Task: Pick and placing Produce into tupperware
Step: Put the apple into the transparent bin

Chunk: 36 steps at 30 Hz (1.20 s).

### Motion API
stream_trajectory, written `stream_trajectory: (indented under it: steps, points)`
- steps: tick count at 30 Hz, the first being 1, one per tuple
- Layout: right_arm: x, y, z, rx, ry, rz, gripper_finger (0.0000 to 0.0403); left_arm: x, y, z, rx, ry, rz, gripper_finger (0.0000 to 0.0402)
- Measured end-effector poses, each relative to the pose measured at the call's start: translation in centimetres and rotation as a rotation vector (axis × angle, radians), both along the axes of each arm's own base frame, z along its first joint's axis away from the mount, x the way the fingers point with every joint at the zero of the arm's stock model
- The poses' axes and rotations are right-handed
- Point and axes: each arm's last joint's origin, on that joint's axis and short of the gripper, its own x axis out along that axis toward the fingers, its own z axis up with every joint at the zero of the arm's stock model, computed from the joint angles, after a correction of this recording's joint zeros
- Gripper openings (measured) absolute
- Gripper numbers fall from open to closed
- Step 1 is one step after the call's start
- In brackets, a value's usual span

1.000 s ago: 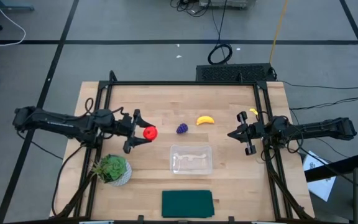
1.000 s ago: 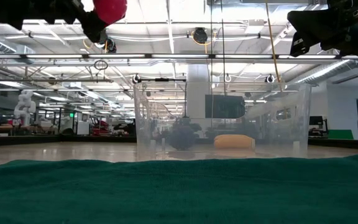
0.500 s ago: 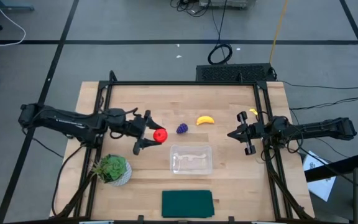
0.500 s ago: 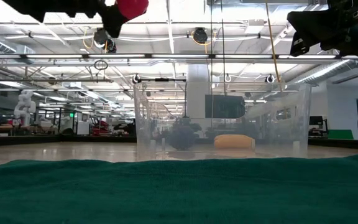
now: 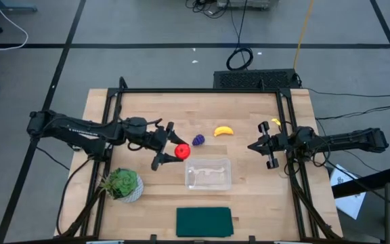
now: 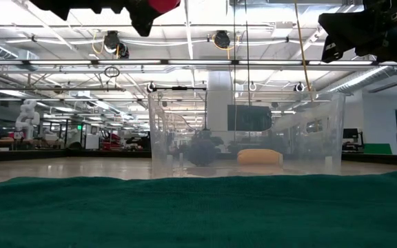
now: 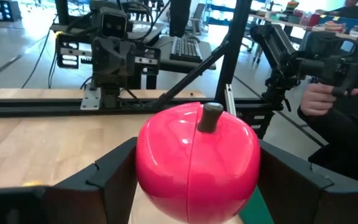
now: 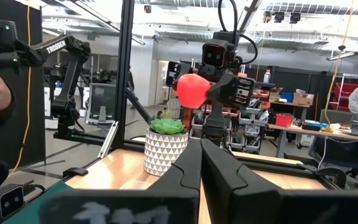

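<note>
My left gripper (image 5: 170, 153) is part open around the round red fruit (image 5: 181, 151), held above the table just left of the clear tupperware (image 5: 208, 173); the fruit fills the left wrist view (image 7: 194, 160) and shows at the low view's top (image 6: 163, 5). The purple grape bunch (image 5: 198, 140) and the yellow banana (image 5: 223, 131) lie on the wood beyond the tupperware. My right gripper (image 5: 262, 154) hovers shut near the table's right edge, its fingers (image 8: 204, 168) together. My left gripper pinches the red fruit's round body (image 7: 143, 163) between its two fingers, one on each side. The fingers come about level from the table's left. The fruit is lifted clear of the table, stem (image 7: 209, 116) up.
A leafy plant in a white pot (image 5: 122, 184) stands near the left front. A dark green flat rectangle (image 5: 204, 221) lies at the near edge. A small yellow piece (image 5: 275, 123) sits by the right frame. A person's hand (image 7: 316, 99) shows beyond the table.
My left gripper has carried the red fruit toward the table's right and slightly toward the near edge, closing in on the tupperware's left side, still part open around it and lifted. The right arm has kept still.
</note>
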Motion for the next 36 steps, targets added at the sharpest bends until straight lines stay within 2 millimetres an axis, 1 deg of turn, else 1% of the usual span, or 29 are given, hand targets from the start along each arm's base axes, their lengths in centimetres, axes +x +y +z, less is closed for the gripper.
stream_trajectory:
  steps: [7, 17, 36]
  points:
    - [0.0, 0.0, 0.0, -0.008, -0.002, -0.002, 0.0, 0.1, 0.0, -0.2, 0.023, 0.007, -0.003, 0.0273]
    - [0.0, 0.0, 0.0, -0.008, -0.007, -0.002, 0.0, 1.7, -0.1, -1.5, 0.05, -0.018, -0.028, 0.0273]
    - [0.0, 0.0, 0.0, -0.009, -0.002, -0.003, 0.0, 1.8, -0.2, -1.6, 0.034, -0.006, -0.03, 0.0273]
